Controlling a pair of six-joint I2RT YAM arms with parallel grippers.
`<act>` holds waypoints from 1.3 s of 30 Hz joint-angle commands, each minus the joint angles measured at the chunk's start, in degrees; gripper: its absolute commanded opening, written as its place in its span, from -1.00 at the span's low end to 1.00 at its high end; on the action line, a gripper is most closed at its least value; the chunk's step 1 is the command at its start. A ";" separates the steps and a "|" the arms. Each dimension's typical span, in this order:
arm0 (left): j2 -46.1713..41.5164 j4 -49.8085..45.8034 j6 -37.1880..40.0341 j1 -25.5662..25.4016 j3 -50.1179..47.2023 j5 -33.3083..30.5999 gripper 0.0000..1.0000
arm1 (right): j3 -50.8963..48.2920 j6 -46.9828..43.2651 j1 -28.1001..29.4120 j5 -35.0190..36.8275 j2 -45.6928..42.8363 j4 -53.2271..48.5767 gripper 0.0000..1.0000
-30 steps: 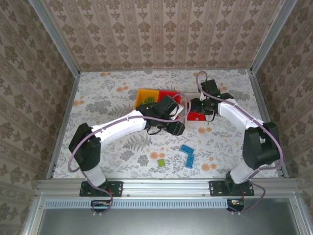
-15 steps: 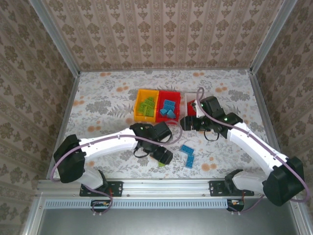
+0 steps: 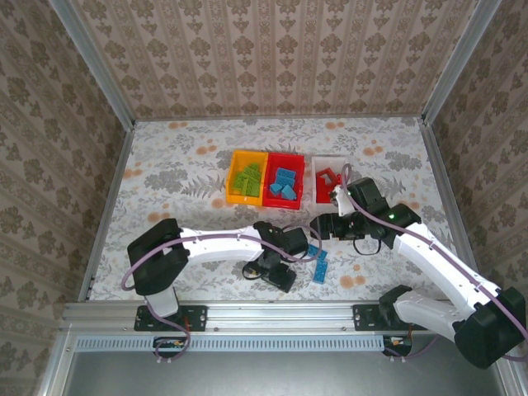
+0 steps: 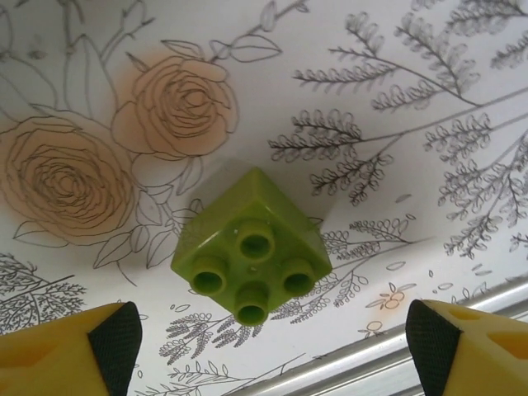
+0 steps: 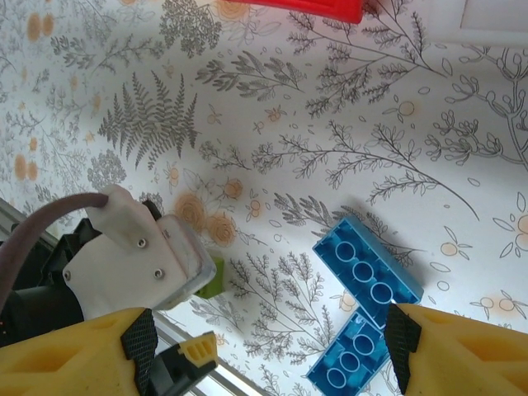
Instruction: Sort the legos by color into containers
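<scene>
A green lego with four studs lies on the flowered table. My left gripper is open above it, one yellow finger at each side, apart from the brick. Two blue legos lie touching each other by the right-hand finger of my open right gripper, which holds nothing. From above, the left gripper is low near the front edge, and the right gripper is just beyond the blue legos. The orange-yellow container holds green legos, the red container blue ones, the white container red ones.
The metal rail of the table's near edge runs just behind the left gripper, which stands close to the right gripper's left finger. The green lego peeks out beside it. Open floral tabletop lies to the left.
Both arms have swung from the containers down toward the near edge. Both grippers have opened wider. The left gripper now hangs over the green lego, the right beside the blue legos.
</scene>
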 commanded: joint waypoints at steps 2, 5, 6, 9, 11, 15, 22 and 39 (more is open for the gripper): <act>3.25 -0.79 -3.06 0.05 3.02 -1.49 0.62 | -0.68 -0.57 -0.20 -2.72 -1.53 -0.87 0.53; 5.01 0.07 -3.27 0.22 3.51 -0.42 0.44 | -0.97 -0.53 -0.53 -2.89 -1.90 -0.91 0.53; 5.36 0.28 -3.40 0.22 3.58 -0.24 0.39 | -1.07 -0.53 -0.62 -2.89 -1.95 -0.98 0.53; 5.81 0.49 -3.63 0.38 3.62 -0.21 0.25 | -1.24 -0.34 -0.84 -2.89 -2.17 -1.15 0.53; 6.05 0.64 -3.60 0.73 3.52 -0.16 0.20 | -1.44 -0.25 -0.93 -2.95 -2.30 -0.97 0.53; 6.62 0.25 -2.72 1.26 4.27 -1.31 0.04 | -1.69 -0.17 -1.09 -3.07 -2.35 -1.10 0.52; 6.02 -2.22 -1.18 2.10 6.96 -5.09 -0.18 | -1.44 -1.18 -2.14 -3.39 -3.19 -2.91 0.52; -4.94 -9.47 8.66 26.22 15.10 -8.22 -0.21 | 5.07 -1.93 2.92 -10.13 2.21 2.54 0.47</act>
